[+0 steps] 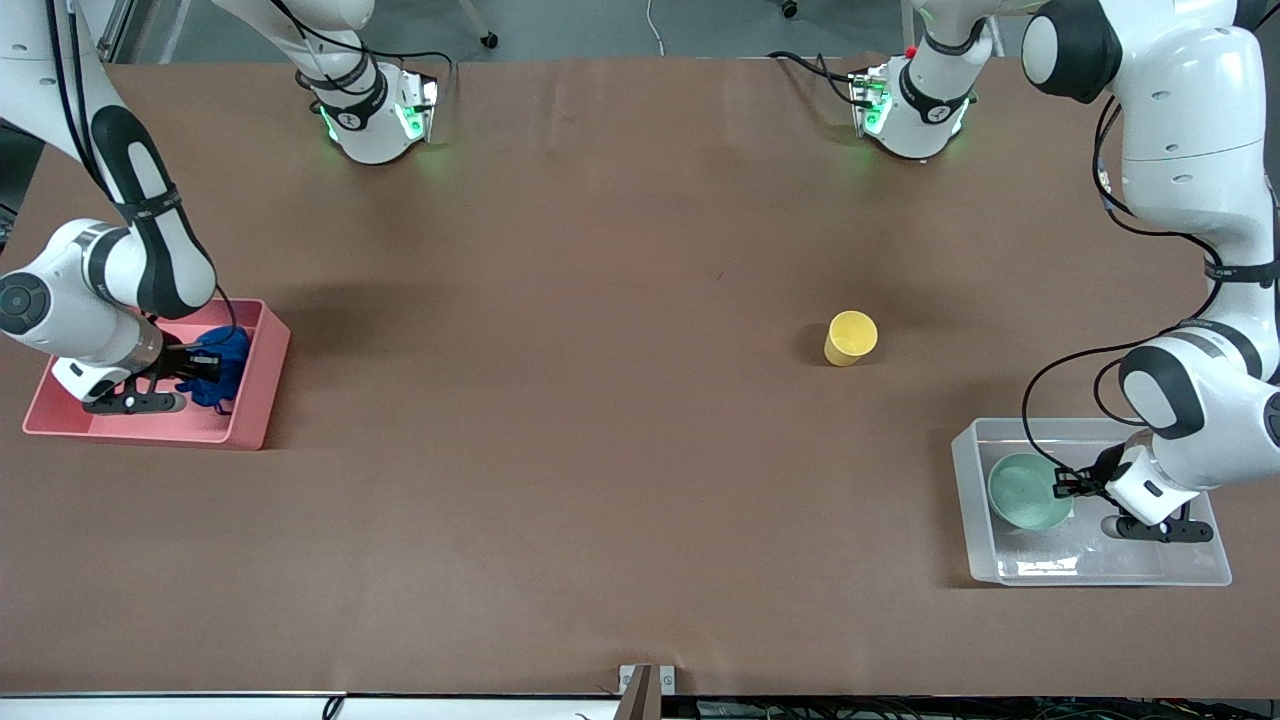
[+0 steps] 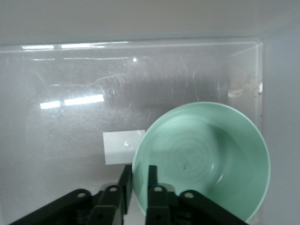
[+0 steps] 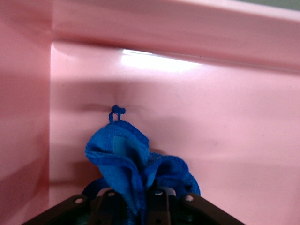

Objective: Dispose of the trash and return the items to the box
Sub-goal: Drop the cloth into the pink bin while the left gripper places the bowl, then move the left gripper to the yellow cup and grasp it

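Observation:
The blue cloth wad (image 1: 222, 362) is in the pink bin (image 1: 255, 395) at the right arm's end of the table. My right gripper (image 1: 200, 360) is letting go of the blue cloth (image 3: 136, 164) inside the bin. The mint-green bowl (image 1: 1028, 491) sits in the clear tub (image 1: 975, 520) at the left arm's end. My left gripper (image 1: 1062, 487) is letting go of the bowl's rim (image 2: 138, 180), one finger inside and one outside. The tub's white sticker (image 2: 119, 146) shows beside the bowl (image 2: 206, 159). The yellow cup (image 1: 850, 338) stands on the table, farther from the front camera than the tub.
The brown table (image 1: 600, 450) stretches between the bin and the tub. Both arm bases stand along the table's edge farthest from the front camera. The pink bin's wall (image 3: 178, 28) rises close around the cloth.

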